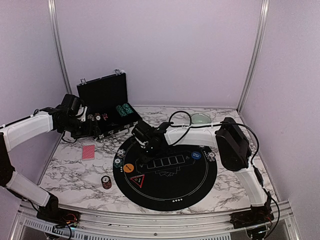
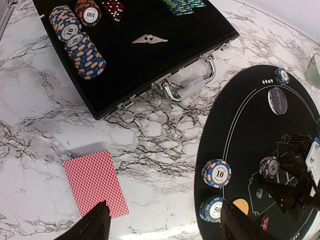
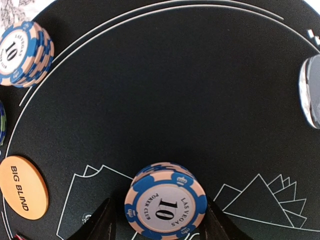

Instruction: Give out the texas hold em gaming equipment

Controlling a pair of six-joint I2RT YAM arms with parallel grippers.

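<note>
Bearing 10, blue-peach striped chip stack

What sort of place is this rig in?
Likely a lab robot cell staged for poker: plain walls on aluminium posts, marble-print table, black poker mat, open chip case.

Top external: high behind the near edge, facing the far edge; whole marble counter framed. Left wrist: moderate height near the left edge, angled toward black case and mat. Right wrist: close above the mat. Wrist views share orange BIG BLIND button and a 10-chip stack.
</note>
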